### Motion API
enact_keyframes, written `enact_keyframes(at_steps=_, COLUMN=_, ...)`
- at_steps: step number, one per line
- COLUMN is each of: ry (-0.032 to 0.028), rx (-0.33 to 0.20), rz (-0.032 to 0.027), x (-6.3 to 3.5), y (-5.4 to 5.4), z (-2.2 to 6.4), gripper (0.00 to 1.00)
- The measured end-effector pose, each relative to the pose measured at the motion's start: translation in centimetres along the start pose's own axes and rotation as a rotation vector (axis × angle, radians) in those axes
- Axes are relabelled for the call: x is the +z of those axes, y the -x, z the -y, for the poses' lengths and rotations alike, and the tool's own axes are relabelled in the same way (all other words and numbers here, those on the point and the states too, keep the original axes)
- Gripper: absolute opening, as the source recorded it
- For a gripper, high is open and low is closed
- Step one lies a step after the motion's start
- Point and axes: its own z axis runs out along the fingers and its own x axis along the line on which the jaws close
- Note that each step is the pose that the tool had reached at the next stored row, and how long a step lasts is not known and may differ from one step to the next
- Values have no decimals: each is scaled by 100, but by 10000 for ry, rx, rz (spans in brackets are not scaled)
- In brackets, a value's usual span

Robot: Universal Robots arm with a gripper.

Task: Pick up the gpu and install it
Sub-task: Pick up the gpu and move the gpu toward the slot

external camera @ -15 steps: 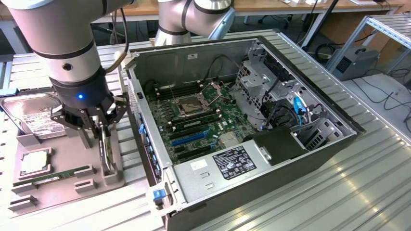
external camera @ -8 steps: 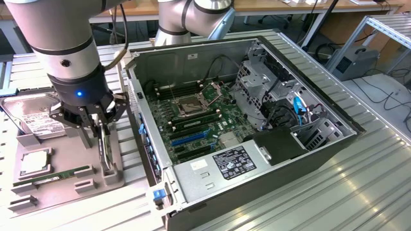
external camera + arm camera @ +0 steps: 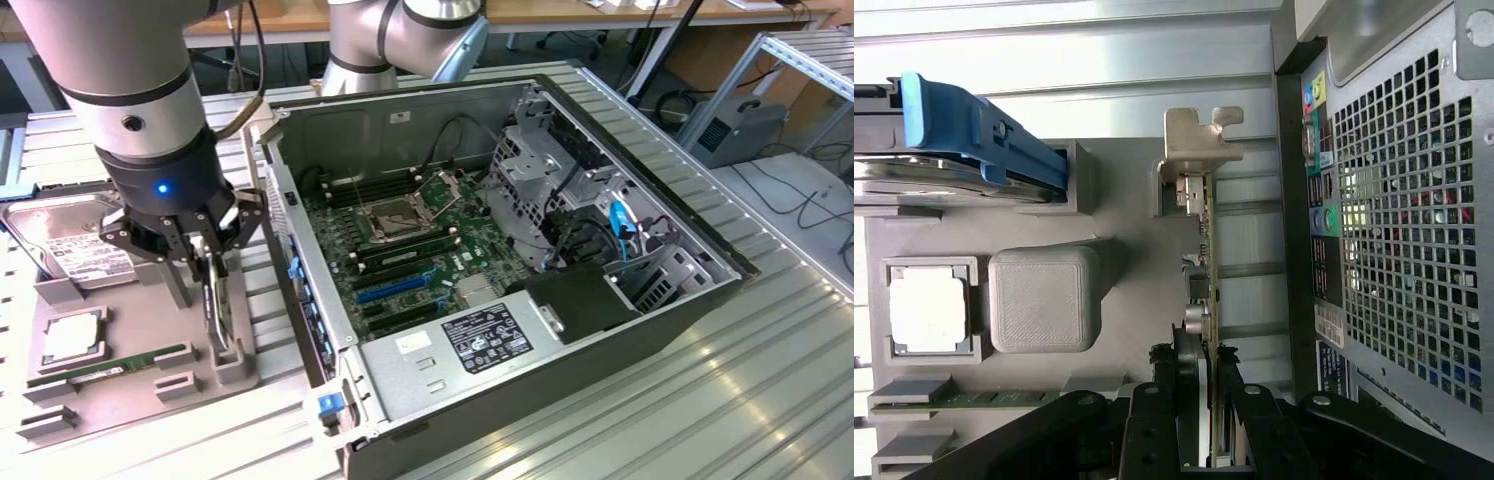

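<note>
The gpu (image 3: 222, 318) stands on edge in a slot of the grey parts tray (image 3: 134, 400), just beside the open computer case (image 3: 534, 250). In the wrist view the gpu (image 3: 1206, 255) shows as a thin blade, and its silver bracket (image 3: 1194, 150) sits against a grey holder block. My gripper (image 3: 210, 275) comes straight down onto the card. Its black fingers (image 3: 1162, 375) press on both faces of the card, so my gripper (image 3: 1196, 365) is shut on it. The card's lower edge rests in the holder.
The tray also carries a hard drive (image 3: 67, 240) with a blue bracket (image 3: 964, 140), a CPU (image 3: 74, 340) and a green RAM stick (image 3: 114, 365). The case's perforated rear panel (image 3: 1394, 200) stands close beside the card. The motherboard (image 3: 400, 260) lies exposed inside the case.
</note>
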Motion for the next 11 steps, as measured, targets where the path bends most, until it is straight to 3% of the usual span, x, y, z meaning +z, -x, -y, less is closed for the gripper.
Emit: enact_keyframes(at_steps=11, ry=1, rx=0, rz=1, x=-80, y=4, z=-1, gripper=27)
